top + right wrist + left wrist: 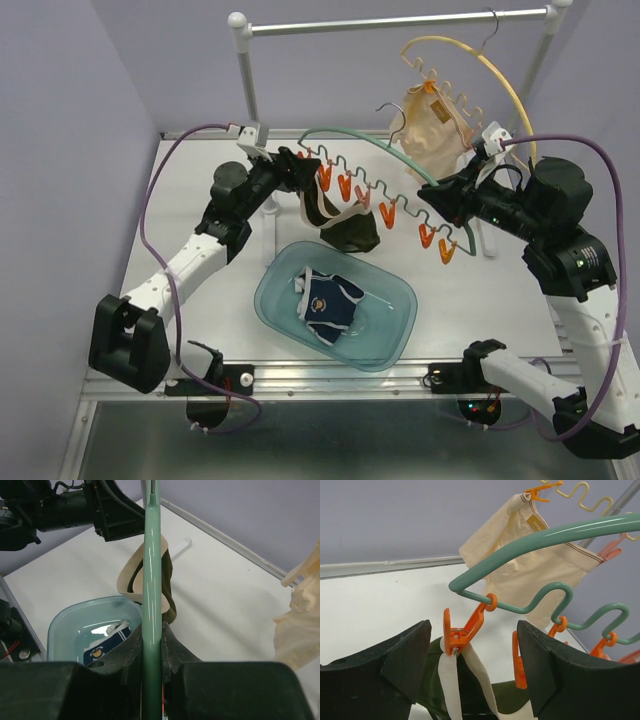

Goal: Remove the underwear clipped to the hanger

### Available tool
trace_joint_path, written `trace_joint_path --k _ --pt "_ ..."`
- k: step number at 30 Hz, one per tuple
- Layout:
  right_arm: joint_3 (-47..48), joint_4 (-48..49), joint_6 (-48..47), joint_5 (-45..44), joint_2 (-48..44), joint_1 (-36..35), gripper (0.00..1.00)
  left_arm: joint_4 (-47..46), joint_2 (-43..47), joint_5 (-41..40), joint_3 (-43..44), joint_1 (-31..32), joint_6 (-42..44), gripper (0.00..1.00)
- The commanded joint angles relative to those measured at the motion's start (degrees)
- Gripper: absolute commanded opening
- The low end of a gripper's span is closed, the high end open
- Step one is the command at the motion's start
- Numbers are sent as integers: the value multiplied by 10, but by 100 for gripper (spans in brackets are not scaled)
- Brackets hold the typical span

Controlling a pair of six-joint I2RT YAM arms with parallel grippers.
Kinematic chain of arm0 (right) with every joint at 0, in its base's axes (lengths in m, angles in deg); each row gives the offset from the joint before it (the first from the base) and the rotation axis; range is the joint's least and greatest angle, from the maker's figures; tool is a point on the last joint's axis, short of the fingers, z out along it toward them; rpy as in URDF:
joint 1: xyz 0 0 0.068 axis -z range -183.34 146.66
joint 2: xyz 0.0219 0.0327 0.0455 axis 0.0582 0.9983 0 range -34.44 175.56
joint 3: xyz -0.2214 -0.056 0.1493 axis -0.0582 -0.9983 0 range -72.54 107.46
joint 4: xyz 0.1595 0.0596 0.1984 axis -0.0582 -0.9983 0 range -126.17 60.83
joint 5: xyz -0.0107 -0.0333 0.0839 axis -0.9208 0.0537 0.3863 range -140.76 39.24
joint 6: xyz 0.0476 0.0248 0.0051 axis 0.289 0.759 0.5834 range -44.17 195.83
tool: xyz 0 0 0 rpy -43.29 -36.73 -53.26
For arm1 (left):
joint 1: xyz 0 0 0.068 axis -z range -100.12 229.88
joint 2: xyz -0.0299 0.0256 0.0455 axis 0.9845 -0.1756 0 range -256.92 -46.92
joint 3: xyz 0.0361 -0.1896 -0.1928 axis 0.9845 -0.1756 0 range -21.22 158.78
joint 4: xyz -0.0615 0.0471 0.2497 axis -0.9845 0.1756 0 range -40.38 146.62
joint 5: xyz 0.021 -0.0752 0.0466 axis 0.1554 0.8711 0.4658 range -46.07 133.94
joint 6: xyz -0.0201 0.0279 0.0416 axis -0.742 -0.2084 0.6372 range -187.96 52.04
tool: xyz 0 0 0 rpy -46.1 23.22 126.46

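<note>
A green hanger (352, 135) with orange clips (390, 213) is held up over the table. My right gripper (437, 196) is shut on its bar (151, 605). The dark olive underwear (351, 233) with cream trim hangs from an orange clip (459, 634) at the hanger's left end. My left gripper (292, 168) is open, its fingers (395, 665) either side of that clip and the cream trim (451, 685). The navy brief (328, 297) lies in the teal basin (400, 320). The pale beige underwear (432, 125) hangs from a yellow hanger (500, 75) on the rail.
A white rail (390, 22) on two posts stands at the back of the table. Purple cables (150, 200) loop over both arms. A small white piece (181, 545) lies on the table past the olive garment.
</note>
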Motion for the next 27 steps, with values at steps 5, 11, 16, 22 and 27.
trace_joint_path --k 5,11,16,22,27 --pt "-3 90 22 30 -16 6 1 -42 -11 -38 38 9 28 73" --pt "-13 94 30 39 -19 12 1 -44 -28 -41 61 15 31 49" --pt "-16 97 30 36 -20 15 1 -54 -32 -36 65 17 23 0" --pt "-16 99 30 -1 -19 19 1 -45 7 -66 43 19 22 55" --pt "-18 101 30 -31 -19 24 1 -24 79 -102 3 18 31 87"
